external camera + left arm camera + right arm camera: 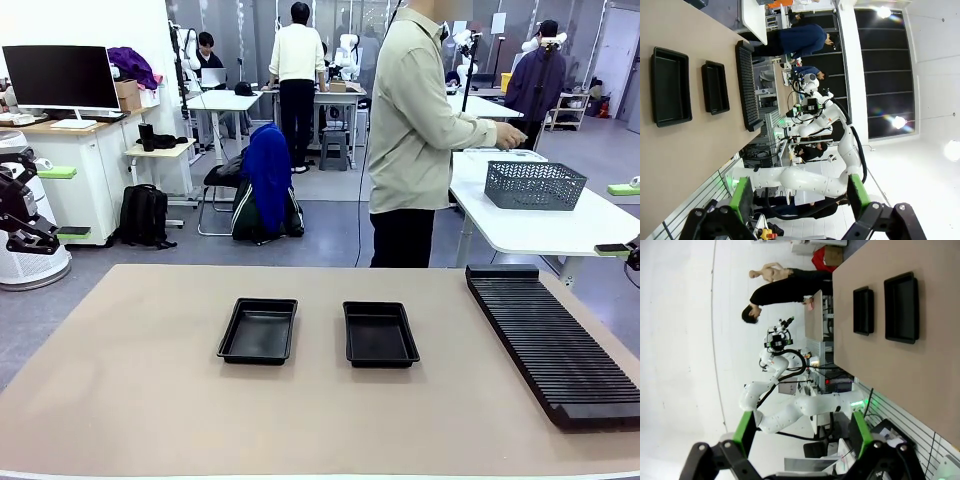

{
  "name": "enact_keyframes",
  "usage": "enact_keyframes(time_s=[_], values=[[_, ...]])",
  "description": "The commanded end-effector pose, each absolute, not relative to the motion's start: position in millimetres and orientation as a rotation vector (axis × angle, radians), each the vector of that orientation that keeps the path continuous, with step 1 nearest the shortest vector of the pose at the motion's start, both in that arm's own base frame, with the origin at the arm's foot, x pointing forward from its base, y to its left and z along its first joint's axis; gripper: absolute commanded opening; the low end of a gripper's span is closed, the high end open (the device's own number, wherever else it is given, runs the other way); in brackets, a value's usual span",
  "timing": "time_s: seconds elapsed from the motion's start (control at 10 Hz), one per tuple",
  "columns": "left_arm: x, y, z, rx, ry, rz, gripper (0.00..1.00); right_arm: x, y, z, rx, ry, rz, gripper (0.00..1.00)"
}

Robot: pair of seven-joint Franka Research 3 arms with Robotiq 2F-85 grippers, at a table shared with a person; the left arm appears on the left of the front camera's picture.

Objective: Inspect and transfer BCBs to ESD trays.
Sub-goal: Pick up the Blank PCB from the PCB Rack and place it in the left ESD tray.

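Observation:
Two black ESD trays lie side by side on the tan table with bare floors, the left tray and the right tray. The BCBs are out of view. My left gripper hovers off the table's left side, open, with nothing between its green pads. My right gripper hangs off the right side, open too and holding nothing. Both are far from the trays.
A long black slotted rack lies along the table's right side. A person stands beyond the far edge, turned toward a white side table with a grey basket.

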State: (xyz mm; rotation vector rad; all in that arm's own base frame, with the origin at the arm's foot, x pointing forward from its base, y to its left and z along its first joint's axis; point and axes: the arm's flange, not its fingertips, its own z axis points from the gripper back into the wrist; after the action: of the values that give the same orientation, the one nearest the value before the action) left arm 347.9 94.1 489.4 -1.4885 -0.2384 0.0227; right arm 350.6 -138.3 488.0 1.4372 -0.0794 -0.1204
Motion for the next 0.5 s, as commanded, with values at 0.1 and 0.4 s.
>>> enact_keyframes(time_s=[0.1, 0.4], values=[[347.6, 93.8, 489.7, -1.488, -0.239, 0.022, 1.00, 363.2, -149.7, 490.4, 1.521, -0.058, -0.063, 1.00], [347.6, 93.8, 489.7, -1.488, -0.239, 0.022, 1.00, 370.4, -151.4, 484.9, 1.525, -0.053, 0.013, 1.00]])
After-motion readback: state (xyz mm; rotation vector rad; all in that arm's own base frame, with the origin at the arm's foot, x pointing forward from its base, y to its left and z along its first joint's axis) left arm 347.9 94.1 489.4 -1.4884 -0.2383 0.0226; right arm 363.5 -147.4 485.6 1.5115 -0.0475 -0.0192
